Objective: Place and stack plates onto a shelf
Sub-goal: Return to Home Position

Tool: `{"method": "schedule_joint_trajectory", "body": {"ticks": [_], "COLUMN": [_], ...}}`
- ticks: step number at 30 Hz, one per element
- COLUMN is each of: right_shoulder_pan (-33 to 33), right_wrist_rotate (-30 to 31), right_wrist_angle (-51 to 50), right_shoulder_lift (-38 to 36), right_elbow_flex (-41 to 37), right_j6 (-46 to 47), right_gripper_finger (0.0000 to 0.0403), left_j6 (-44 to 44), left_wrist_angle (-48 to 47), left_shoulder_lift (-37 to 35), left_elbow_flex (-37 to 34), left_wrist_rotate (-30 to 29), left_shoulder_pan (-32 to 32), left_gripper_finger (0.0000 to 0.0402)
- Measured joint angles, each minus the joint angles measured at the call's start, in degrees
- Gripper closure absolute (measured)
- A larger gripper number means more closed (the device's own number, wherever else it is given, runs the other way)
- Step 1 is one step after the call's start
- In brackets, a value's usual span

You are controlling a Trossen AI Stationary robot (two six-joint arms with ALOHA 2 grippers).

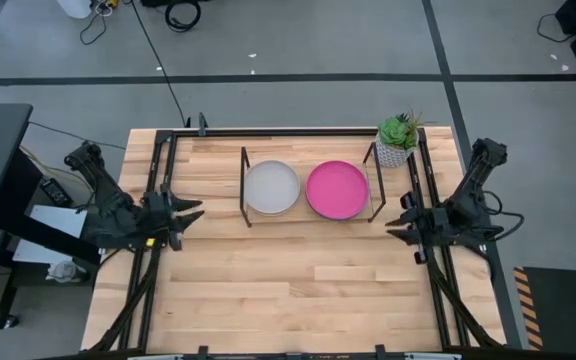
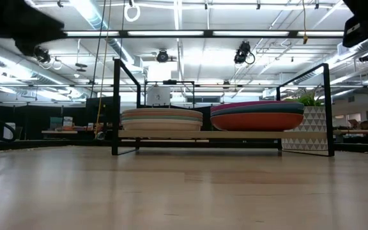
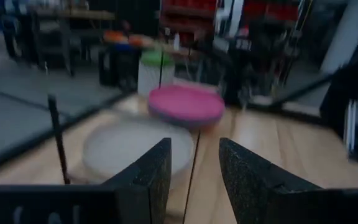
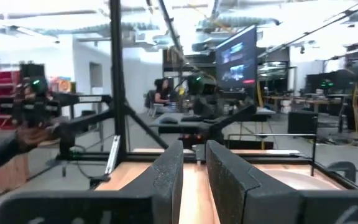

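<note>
The plates sit in two stacks on the wood board of the black-rod shelf [image 1: 244, 200] at the table's far middle. The left stack [image 1: 271, 187] has a pale grey plate on top. The right stack [image 1: 337, 189] has a magenta plate on top. In the low view the left stack [image 2: 161, 119] shows cream and pale layers, and the right stack [image 2: 257, 115] shows magenta, dark blue and orange. My left gripper [image 1: 196, 212] hovers open to the left of the shelf, pointing at it [image 3: 194, 163]. My right gripper [image 1: 393, 226] hovers to its right, open by a narrow gap [image 4: 194, 163].
A small potted green plant [image 1: 398, 140] stands at the shelf's far right corner, close to my right arm. Black frame rails run along the table's left, far and right edges. Bare wood [image 1: 308, 290] lies between the shelf and the near edge. A person sits far off in the room [image 4: 163, 93].
</note>
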Motion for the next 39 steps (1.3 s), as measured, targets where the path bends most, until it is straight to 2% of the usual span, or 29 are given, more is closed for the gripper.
{"method": "schedule_joint_trajectory", "body": {"ticks": [3, 7, 10, 12, 18, 23, 30, 36, 39], "right_shoulder_pan": [0.0, 0.0, 0.0, 0.0, 0.0, -0.3, -1.3, -1.5, -1.5], "right_wrist_rotate": [-6.0, -21.0, -29.0, -30.2, -30.3, -28.6, -28.5, -28.9, -28.9], "right_wrist_angle": [-2.8, -3.6, -3.6, -3.5, -4.9, -7.4, -14.6, -24.9, -26.1], "right_shoulder_lift": [-2.9, -4.0, -4.0, -4.0, -4.0, -4.0, -4.0, -3.9, -3.9], "right_elbow_flex": [0.0, 0.0, 0.0, 0.0, 0.0, 0.0, 0.0, 0.0, 0.0], "right_j6": [0.0, -1.3, -2.9, -2.9, -2.1, -0.9, 1.2, 5.5, 5.5], "right_gripper_finger": [0.0325, 0.0325, 0.0325, 0.0325, 0.0325, 0.0325, 0.0325, 0.0325, 0.0325], "left_j6": [12.5, 29.3, 37.3, 39.1, 36.4, 33.9, 27.5, 27.1, 27.4], "left_wrist_angle": [13.0, 33.2, 40.3, 42.6, 41.0, 39.5, 30.7, 22.1, 19.1], "left_shoulder_lift": [0.7, 1.0, 0.5, 0.0, -2.2, -2.5, -2.4, -2.4, -2.4], "left_elbow_flex": [-2.3, -8.2, -11.9, -13.3, -14.9, -14.9, -14.9, -15.0, -15.0], "left_wrist_rotate": [3.3, 18.2, 27.9, 31.2, 43.2, 47.5, 48.5, 47.8, 47.0], "left_shoulder_pan": [0.1, 2.2, 4.9, 7.0, 14.2, 19.7, 23.9, 24.9, 25.1], "left_gripper_finger": [0.0261, 0.0261, 0.0261, 0.0261, 0.0261, 0.0261, 0.0261, 0.026, 0.026]}}
